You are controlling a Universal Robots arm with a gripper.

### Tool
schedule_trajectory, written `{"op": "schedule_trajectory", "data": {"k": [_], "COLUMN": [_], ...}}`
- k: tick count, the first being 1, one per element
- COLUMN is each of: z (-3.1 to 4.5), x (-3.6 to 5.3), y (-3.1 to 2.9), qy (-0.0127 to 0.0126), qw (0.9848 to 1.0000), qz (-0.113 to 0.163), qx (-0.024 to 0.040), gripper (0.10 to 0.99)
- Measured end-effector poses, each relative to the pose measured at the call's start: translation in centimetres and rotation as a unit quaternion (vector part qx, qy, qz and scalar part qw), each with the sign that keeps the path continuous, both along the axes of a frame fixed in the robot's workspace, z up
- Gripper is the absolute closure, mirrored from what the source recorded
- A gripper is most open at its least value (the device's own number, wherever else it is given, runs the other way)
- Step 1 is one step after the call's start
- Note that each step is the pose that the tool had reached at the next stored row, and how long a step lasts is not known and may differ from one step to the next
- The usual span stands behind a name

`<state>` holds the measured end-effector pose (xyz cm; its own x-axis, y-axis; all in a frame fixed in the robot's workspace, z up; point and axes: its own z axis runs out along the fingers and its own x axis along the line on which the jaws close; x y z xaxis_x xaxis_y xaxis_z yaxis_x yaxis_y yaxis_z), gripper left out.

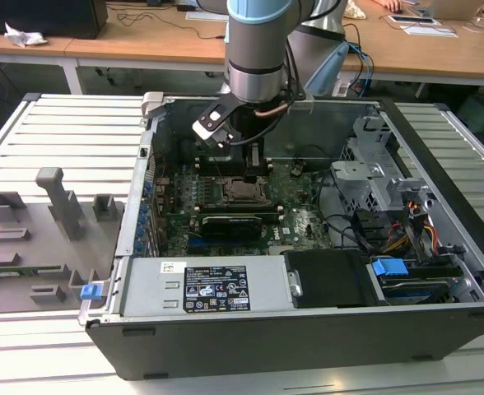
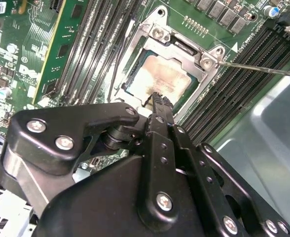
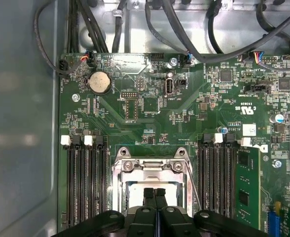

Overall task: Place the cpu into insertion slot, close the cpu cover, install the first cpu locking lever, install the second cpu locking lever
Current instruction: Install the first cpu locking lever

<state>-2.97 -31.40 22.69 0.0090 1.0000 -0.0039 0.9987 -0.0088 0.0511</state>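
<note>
The cpu lies flat in the insertion slot, its pale metal top showing through the opening of the cpu cover. The cover frame is down over the chip. A thin locking lever rod runs from one socket corner out over the memory slots. In the first wrist view a lever wire slants along the socket's side. My gripper is shut with nothing between its fingers. Its tips hang just above the near edge of the chip. In the exterior view the gripper is inside the case, over the socket.
Long black memory slots flank the socket on both sides, and a green card stands beside them. Cables cross the case's far wall. A drive cage and power supply fill the case's other parts. A grey fixture tray lies outside.
</note>
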Motion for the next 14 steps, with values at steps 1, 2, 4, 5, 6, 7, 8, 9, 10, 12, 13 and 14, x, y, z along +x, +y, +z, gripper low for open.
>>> {"op": "schedule_trajectory", "data": {"k": [1,2,4,5,6,7,8,9,10,12,13,14], "z": [0.18,0.32,0.64,0.85,0.95,1.02,1.16,1.23,1.3,1.59,1.7,1.8], "x": [0.0,0.0,0.0,0.0,0.0,0.0,0.0,0.0,0.0,0.0,0.0,0.0], "y": [0.0,0.0,0.0,0.0,0.0,0.0,0.0,0.0,0.0,0.0,0.0,0.0], "qy": [0.0,0.0,0.0,0.0,0.0,0.0,0.0,0.0,0.0,0.0,0.0,0.0], "qw": [1.0,1.0,1.0,1.0,1.0,1.0,1.0,1.0,1.0,1.0,1.0,1.0], "qz": [0.0,0.0,0.0,0.0,0.0,0.0,0.0,0.0,0.0,-0.001,-0.001,-0.001], "qx": [0.0,0.0,-0.0001,-0.0001,-0.0001,-0.0001,-0.0001,-0.0001,-0.0001,-0.0002,-0.0002,-0.0002], "gripper": [0.98,0.98,0.98,0.98,0.98,0.98,0.98,0.98,0.98,0.98,0.98,0.98]}}
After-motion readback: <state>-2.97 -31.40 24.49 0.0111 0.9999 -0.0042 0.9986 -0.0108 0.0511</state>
